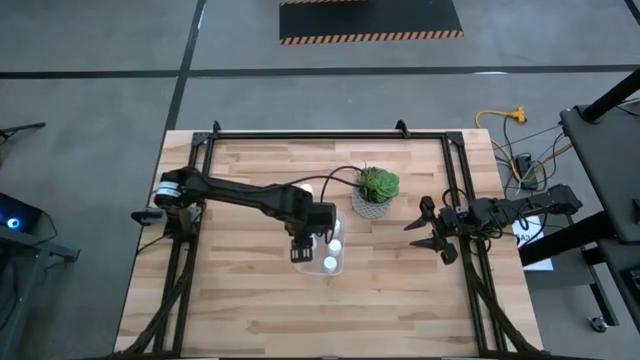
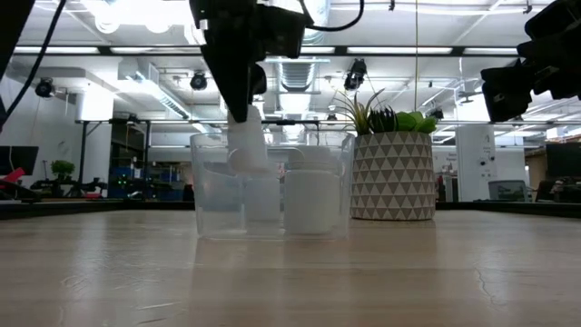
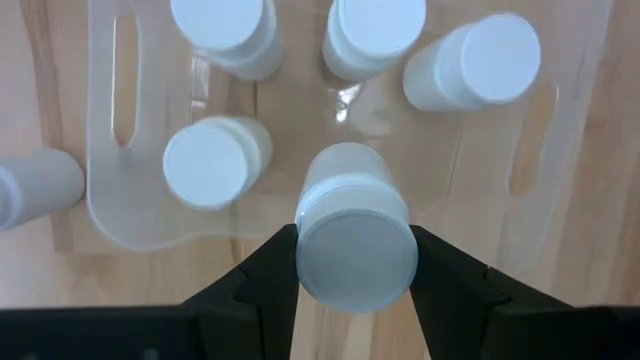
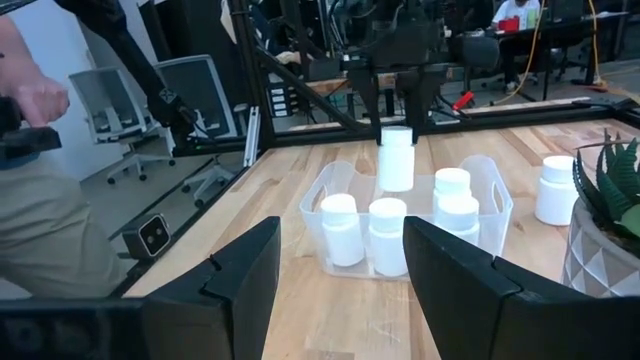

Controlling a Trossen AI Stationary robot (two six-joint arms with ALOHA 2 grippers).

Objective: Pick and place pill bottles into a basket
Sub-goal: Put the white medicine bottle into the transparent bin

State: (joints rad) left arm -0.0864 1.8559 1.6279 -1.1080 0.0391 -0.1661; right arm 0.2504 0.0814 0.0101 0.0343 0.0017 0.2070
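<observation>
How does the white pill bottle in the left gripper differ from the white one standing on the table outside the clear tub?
The white pill bottle held by the left gripper hangs in the air above the clear plastic rectangular tub; the lone white capped bottle stands on the wooden table. The held one is clamped between the jaws; the lone one is untouched, beside the potted succulent. Both are upright and look alike.
</observation>
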